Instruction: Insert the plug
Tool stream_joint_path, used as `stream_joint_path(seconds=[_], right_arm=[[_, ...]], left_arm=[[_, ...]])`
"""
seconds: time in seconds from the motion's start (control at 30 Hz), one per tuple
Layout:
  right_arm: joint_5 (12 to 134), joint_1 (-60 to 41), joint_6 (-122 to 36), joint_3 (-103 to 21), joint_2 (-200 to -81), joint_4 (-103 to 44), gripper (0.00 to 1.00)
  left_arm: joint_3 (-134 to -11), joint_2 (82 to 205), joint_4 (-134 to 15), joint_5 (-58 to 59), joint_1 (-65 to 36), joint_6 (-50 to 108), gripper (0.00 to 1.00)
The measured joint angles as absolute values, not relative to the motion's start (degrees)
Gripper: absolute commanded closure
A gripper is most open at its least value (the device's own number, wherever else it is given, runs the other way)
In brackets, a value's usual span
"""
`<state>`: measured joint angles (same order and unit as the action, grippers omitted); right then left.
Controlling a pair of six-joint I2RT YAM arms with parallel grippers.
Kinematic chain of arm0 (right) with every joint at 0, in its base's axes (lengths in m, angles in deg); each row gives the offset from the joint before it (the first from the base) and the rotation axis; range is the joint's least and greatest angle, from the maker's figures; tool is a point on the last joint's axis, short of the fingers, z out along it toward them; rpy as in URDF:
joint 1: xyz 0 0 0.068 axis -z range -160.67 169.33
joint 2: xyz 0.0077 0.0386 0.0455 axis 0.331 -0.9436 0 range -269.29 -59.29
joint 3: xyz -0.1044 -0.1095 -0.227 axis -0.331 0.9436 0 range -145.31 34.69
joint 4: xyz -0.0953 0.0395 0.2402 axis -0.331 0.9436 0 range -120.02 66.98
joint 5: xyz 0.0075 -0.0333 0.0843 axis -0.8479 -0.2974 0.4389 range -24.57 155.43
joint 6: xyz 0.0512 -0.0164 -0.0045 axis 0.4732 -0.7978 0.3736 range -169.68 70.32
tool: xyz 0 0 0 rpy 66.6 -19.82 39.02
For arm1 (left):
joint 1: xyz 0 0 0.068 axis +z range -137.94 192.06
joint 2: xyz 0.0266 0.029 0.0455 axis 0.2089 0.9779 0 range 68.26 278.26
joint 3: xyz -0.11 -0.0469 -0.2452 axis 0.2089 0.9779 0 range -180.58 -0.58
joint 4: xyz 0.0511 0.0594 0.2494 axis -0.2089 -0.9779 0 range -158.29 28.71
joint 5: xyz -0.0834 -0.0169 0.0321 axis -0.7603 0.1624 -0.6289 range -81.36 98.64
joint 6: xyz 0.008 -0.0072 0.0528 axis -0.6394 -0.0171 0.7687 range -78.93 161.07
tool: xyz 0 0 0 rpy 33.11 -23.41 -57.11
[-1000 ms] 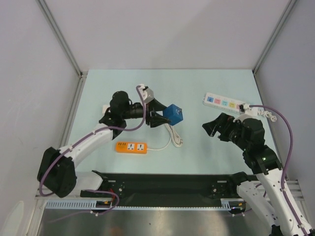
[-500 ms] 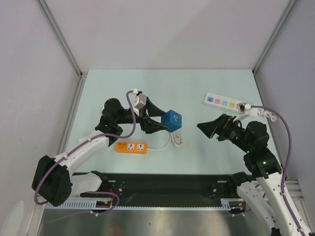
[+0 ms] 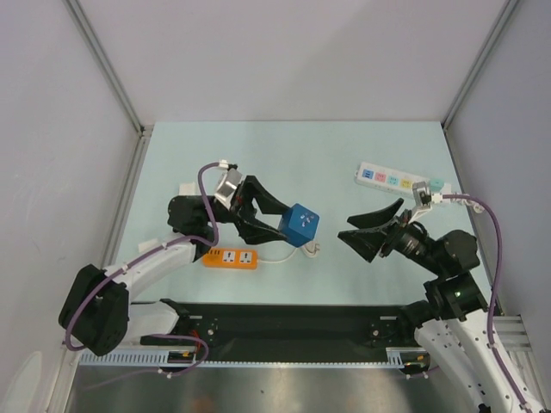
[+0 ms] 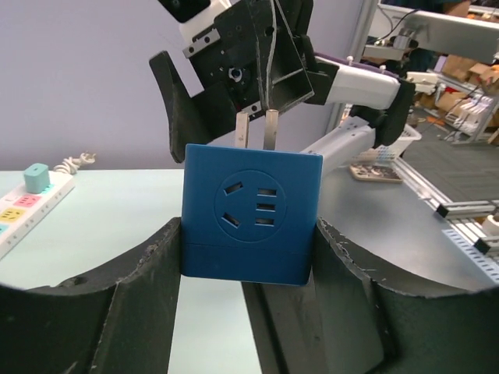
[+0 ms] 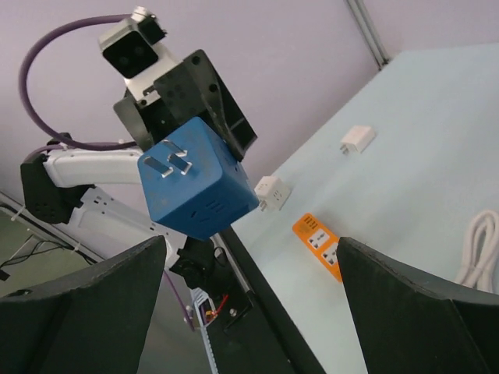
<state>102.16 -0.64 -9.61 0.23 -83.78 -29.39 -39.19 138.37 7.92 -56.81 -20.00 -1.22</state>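
Note:
My left gripper [image 3: 277, 222] is shut on the blue cube plug [image 3: 300, 225] and holds it in the air above the table's middle. In the left wrist view the plug [image 4: 251, 213] sits clamped between both black fingers, socket face toward the camera, two metal prongs pointing away toward the right arm. My right gripper [image 3: 368, 231] is open and empty, facing the plug from the right with a gap between them. In the right wrist view the plug [image 5: 195, 179] hangs between the wide-open fingers, prongs showing. The white power strip [image 3: 394, 181] with coloured sockets lies at the far right.
An orange power strip [image 3: 230, 257] lies below the left gripper, with a white cable coil [image 3: 306, 250] beside it. Two small white adapters [image 5: 269, 192] [image 5: 357, 139] rest on the table at the left. Walls bound the table on three sides.
My left gripper carried the plug upward while tilting. My right gripper stayed wide open and moved left toward the plug.

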Motion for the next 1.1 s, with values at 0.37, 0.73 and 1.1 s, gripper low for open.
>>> stream_joint_path(seconds=[0.37,0.73,1.1], right_arm=[[85.2,-10.6,-16.4,-0.6,-89.0,-28.6,0.11],[48.2,-29.3,-41.9,4.1,-104.1,-54.6,0.0],[35.5,-40.4,-68.9,3.3,-123.6,-86.5,0.0]], left_arm=[[-39.9,137.8,-4.9,-38.6,-20.1,-5.7,1.0],[-35.8,137.3,-8.9,-10.4,-21.8,-27.5,1.0],[-35.8,133.0,-10.1,3.6,-23.3,-38.9,1.0]])
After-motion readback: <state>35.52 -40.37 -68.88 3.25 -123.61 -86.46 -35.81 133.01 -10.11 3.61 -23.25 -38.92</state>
